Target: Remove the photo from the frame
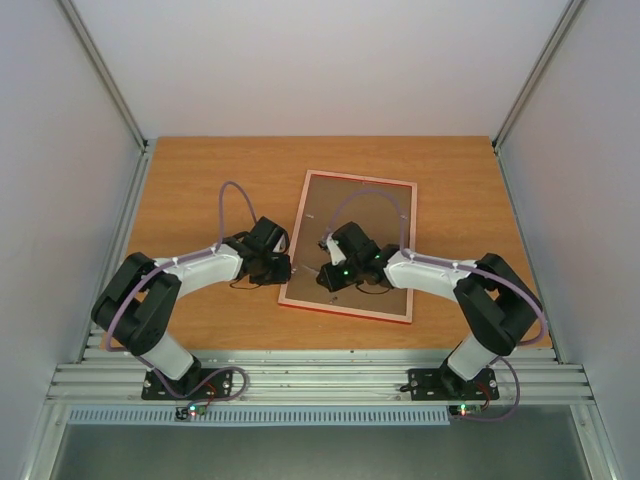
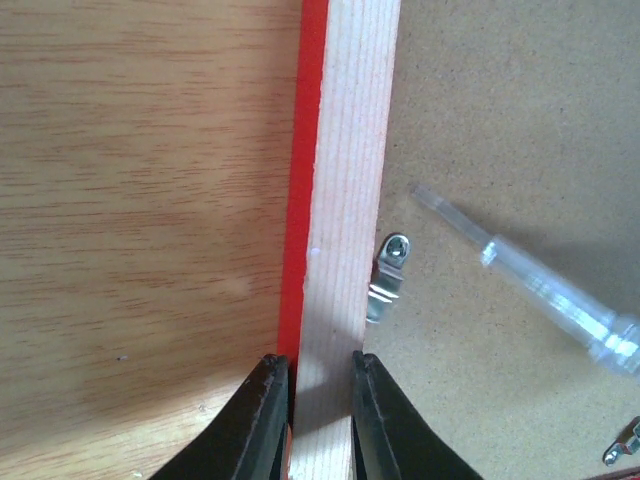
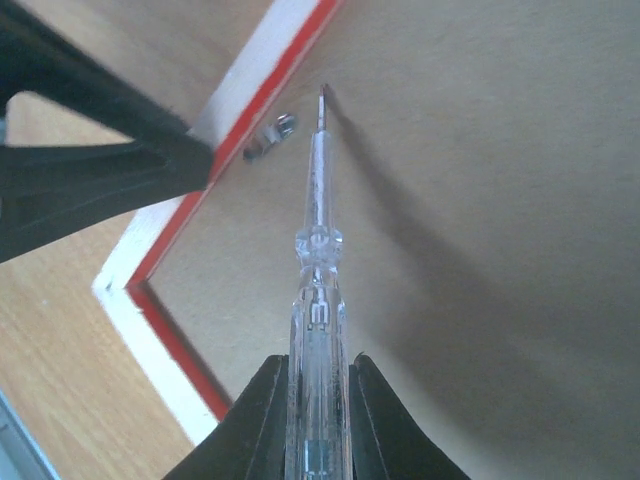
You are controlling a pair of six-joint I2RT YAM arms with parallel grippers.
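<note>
The left gripper's (image 2: 320,368) black fingers (image 2: 262,425) pinch the left rail of the frame (image 2: 348,150), one on the red outer edge and the other on the pale wood inner side. The grip is toward the frame's near-left corner. The right gripper's (image 3: 318,372) fingers (image 3: 262,430) are clamped on the handle of a clear plastic screwdriver (image 3: 318,250). Its shaft reaches out over the brown backing board (image 3: 480,250), and the tip sits close to a small metal clip (image 3: 268,135) fixed at the inner side of that same rail. Whether the tip touches the board cannot be told. A second clip (image 2: 625,445) shows at the lower right corner of the left wrist view.

The frame lies back-up on the wooden table (image 1: 200,180), about midway between the far and near edges and somewhat nearer the right edge than the left. It is turned slightly so its sides run askew to the table's. With the board uppermost, the photo is hidden from every view.
</note>
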